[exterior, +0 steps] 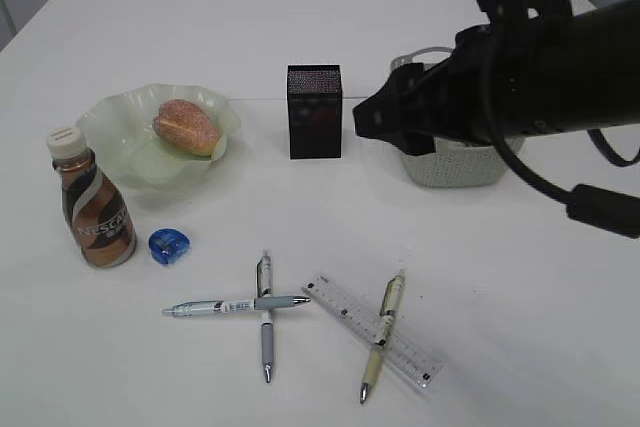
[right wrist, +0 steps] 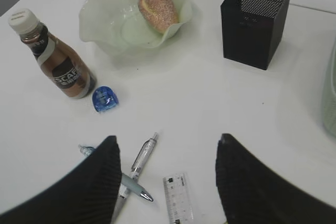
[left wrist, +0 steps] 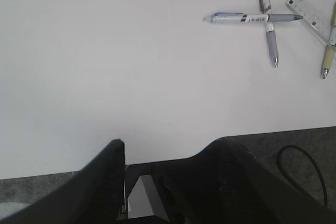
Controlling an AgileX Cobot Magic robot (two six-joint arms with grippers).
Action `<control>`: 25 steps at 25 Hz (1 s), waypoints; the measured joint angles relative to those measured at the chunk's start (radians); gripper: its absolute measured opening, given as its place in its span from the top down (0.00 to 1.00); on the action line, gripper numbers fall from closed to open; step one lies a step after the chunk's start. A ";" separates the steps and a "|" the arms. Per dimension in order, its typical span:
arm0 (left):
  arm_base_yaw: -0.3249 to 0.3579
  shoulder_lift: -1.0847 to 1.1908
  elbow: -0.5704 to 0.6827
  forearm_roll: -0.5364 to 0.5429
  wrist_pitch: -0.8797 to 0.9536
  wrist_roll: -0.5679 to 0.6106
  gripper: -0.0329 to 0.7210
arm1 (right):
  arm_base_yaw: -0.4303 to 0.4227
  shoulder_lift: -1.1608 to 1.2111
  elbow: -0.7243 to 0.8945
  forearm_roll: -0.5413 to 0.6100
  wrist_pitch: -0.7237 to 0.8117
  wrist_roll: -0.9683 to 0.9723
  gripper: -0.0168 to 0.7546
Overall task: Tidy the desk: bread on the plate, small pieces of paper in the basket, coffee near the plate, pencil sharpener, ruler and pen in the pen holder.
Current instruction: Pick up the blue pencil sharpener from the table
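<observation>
Right gripper, jaws apart and empty, hovers above the desk between pen holder and crossed pens, the ruler directly below, long axis slanting away; left gripper, also open, waits farther off.

We count three pens, one ruler and one sharpener. We also count one bottle, plate, roll, holder and basket
</observation>
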 joint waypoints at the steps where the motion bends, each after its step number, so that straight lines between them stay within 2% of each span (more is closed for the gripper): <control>1: 0.000 0.000 0.000 0.000 0.000 0.000 0.39 | 0.010 0.015 -0.009 0.007 0.000 -0.002 0.43; 6: 0.000 0.000 0.000 -0.002 0.000 0.000 0.39 | 0.057 0.094 -0.062 0.021 0.002 -0.011 0.43; 12: 0.000 0.000 0.000 -0.004 0.000 0.000 0.39 | 0.126 0.212 -0.162 0.022 0.077 -0.077 0.43; 17: 0.000 0.000 0.000 -0.004 0.000 0.000 0.39 | 0.139 0.299 -0.229 0.038 0.104 -0.092 0.43; 25: 0.000 0.000 0.000 -0.004 0.000 0.000 0.39 | 0.139 0.422 -0.306 0.144 0.168 -0.237 0.43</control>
